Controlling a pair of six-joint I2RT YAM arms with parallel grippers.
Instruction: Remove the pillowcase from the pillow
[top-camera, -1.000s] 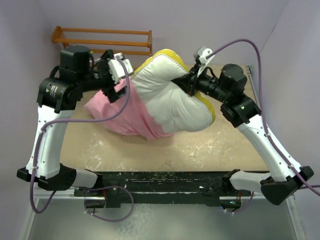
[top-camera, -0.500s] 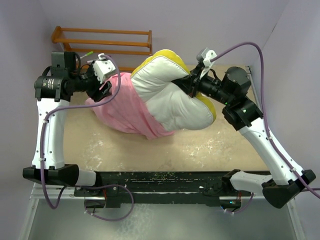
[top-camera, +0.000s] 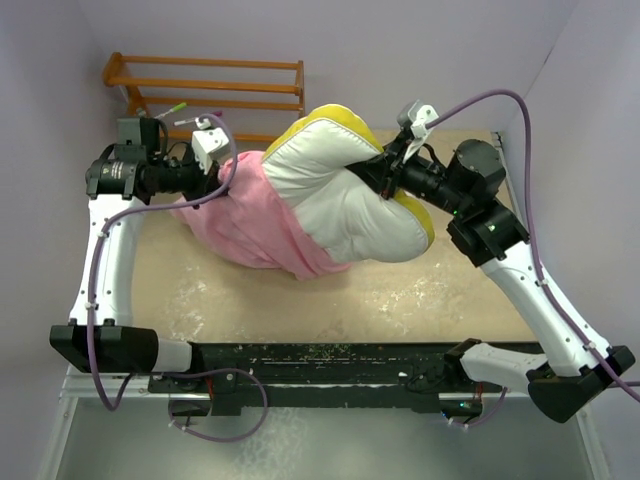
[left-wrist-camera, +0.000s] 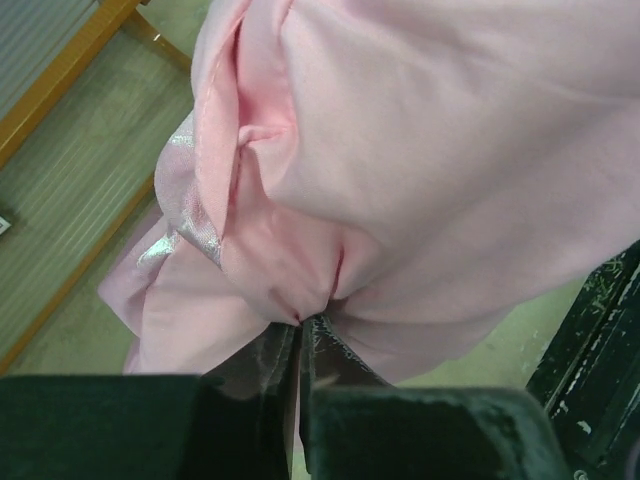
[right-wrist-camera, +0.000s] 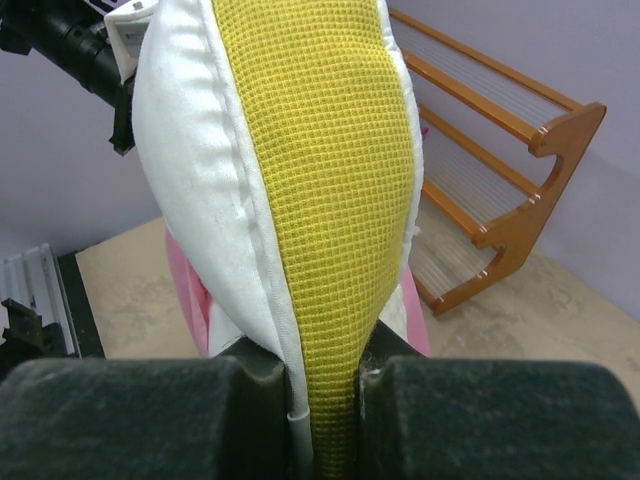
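Note:
The cream-white pillow (top-camera: 340, 195) with its yellow-green edge band (right-wrist-camera: 320, 150) stands up off the table, its right half bare. The pink satin pillowcase (top-camera: 250, 220) covers its lower left part and bunches toward the left. My left gripper (top-camera: 205, 180) is at the pillowcase's left end. In the left wrist view it (left-wrist-camera: 300, 325) is shut on a pinched fold of the pink pillowcase (left-wrist-camera: 420, 150). My right gripper (top-camera: 378, 175) reaches in from the right. Its jaws (right-wrist-camera: 325, 370) are shut on the pillow's yellow-green edge.
A wooden slatted rack (top-camera: 200, 80) stands against the back wall behind the left arm, also seen as the rack (right-wrist-camera: 500, 150) beside the pillow. The tan tabletop (top-camera: 420, 290) runs to a black rail (top-camera: 320, 365) at the near edge. Purple walls close in on both sides.
My left gripper has gone from open to shut on the pillowcase's left end, and the left arm has swung outward to the left. The right gripper kept its hold and shifted slightly.

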